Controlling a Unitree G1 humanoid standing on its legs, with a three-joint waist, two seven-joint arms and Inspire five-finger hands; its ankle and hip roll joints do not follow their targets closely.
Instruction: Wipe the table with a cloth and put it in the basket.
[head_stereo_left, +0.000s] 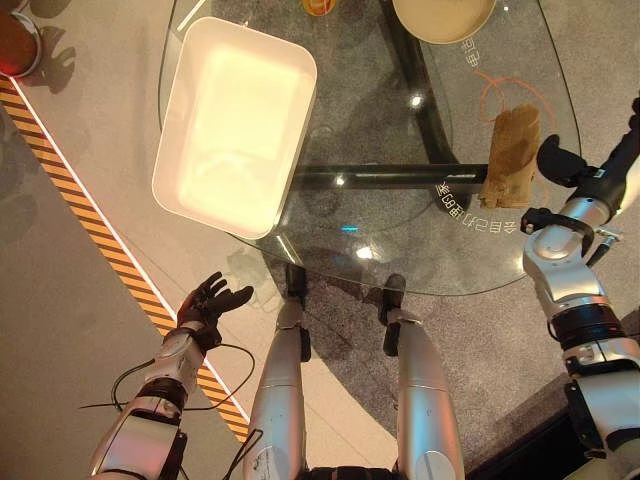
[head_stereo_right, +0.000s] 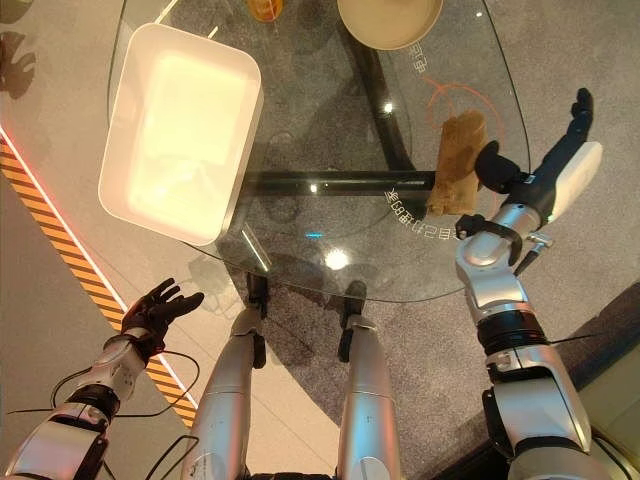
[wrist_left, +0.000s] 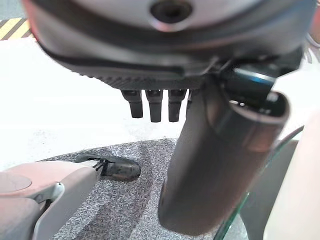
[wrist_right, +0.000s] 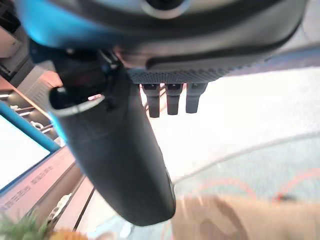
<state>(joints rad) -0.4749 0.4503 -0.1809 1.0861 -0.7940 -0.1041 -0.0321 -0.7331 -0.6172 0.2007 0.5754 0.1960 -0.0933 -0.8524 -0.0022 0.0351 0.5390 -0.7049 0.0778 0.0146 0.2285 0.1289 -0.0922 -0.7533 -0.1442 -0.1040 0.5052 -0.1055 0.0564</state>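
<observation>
Lying just off the right hand (head_stereo_right: 560, 165) toward nine o'clock, the cloth (head_stereo_right: 457, 162) was seen on the glass table (head_stereo_right: 330, 270), long axis twelve-to-six; fingers were held straight, empty; the left hand (head_stereo_left: 213, 298) was relaxed, far away.

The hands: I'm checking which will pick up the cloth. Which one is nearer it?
The right hand, open just beside the brown cloth on the glass table. The left hand hangs open below the table edge.
</observation>
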